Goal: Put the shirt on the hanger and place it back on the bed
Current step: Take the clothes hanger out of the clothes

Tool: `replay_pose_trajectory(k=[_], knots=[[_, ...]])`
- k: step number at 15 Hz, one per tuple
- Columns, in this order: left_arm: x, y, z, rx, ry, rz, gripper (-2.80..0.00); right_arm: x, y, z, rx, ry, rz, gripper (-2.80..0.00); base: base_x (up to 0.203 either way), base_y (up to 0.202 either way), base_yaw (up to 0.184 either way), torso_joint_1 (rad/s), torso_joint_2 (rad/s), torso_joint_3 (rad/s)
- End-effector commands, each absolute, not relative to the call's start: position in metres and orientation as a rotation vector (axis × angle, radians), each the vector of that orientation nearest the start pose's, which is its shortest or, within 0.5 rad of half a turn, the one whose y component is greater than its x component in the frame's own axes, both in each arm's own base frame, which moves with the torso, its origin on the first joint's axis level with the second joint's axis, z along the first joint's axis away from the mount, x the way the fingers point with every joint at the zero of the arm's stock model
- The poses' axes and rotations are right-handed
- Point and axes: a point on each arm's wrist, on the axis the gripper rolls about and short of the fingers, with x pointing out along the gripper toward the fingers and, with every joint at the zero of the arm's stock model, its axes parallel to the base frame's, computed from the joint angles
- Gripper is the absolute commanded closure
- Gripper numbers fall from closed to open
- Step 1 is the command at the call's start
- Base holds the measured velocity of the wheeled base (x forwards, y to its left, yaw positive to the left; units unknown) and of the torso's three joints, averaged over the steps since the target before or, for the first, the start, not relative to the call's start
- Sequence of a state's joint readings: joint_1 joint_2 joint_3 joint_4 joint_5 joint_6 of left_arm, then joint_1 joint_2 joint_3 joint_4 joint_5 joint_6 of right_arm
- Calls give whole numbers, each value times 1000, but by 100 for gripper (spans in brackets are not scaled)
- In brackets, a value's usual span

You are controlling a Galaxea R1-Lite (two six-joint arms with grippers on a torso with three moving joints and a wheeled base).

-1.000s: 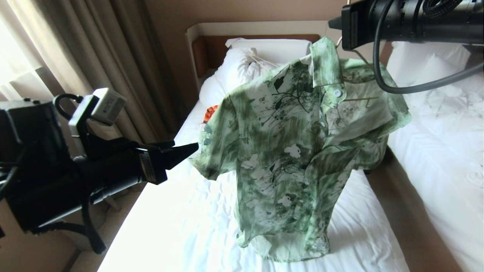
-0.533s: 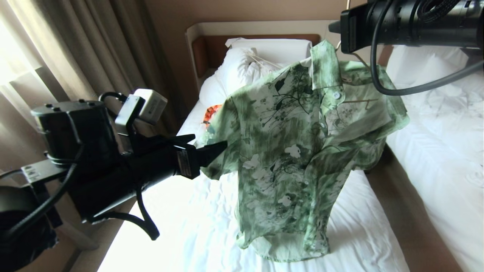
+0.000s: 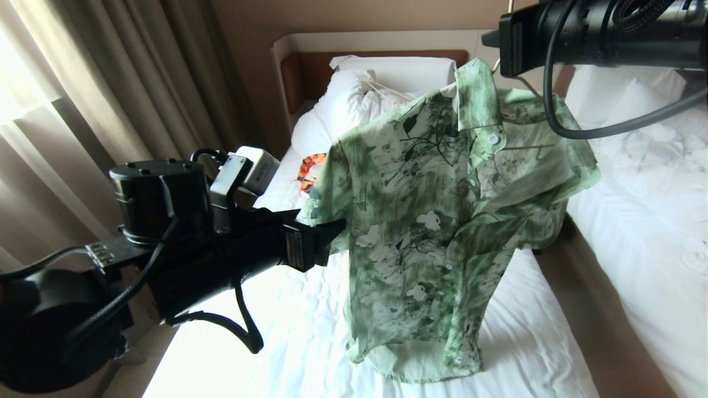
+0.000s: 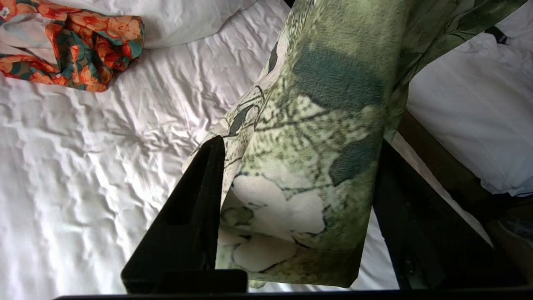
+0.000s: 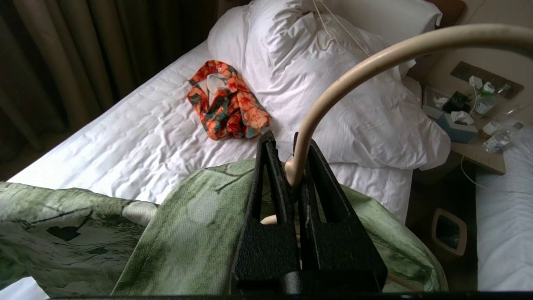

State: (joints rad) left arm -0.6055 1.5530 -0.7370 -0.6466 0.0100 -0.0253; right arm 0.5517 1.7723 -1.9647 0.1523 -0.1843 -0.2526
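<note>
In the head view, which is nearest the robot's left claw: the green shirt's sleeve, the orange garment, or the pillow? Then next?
From the left gripper:
1. Shirt sleeve, between its jaws.
2. Orange garment, just beyond on the bed.
3. Pillow, farthest, by the headboard.

green white-flowered shirt (image 3: 437,221), cream hanger (image 5: 358,71), white bed (image 3: 287,331), orange-and-green patterned garment (image 5: 227,100)

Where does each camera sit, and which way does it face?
Head: above, facing down at the bed; both arms show.
Left wrist: behind the left end effector, facing the shirt sleeve.
Right wrist: behind the right end effector, facing the hanger hook.
Shared by all: shirt, orange garment.
</note>
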Motion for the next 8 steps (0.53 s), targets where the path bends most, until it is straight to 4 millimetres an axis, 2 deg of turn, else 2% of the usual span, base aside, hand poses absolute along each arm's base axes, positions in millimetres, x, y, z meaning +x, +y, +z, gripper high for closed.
replay_pose_trajectory(k=[1,8], knots=[[222,-154,208,24,167,-593,0,273,163,407,-236,-87,359,0,0,0,0,0,0,0],[223,-145,202,22,187,-555,0,272,163,407,-238,-87,359,0,0,0,0,0,0,0]])
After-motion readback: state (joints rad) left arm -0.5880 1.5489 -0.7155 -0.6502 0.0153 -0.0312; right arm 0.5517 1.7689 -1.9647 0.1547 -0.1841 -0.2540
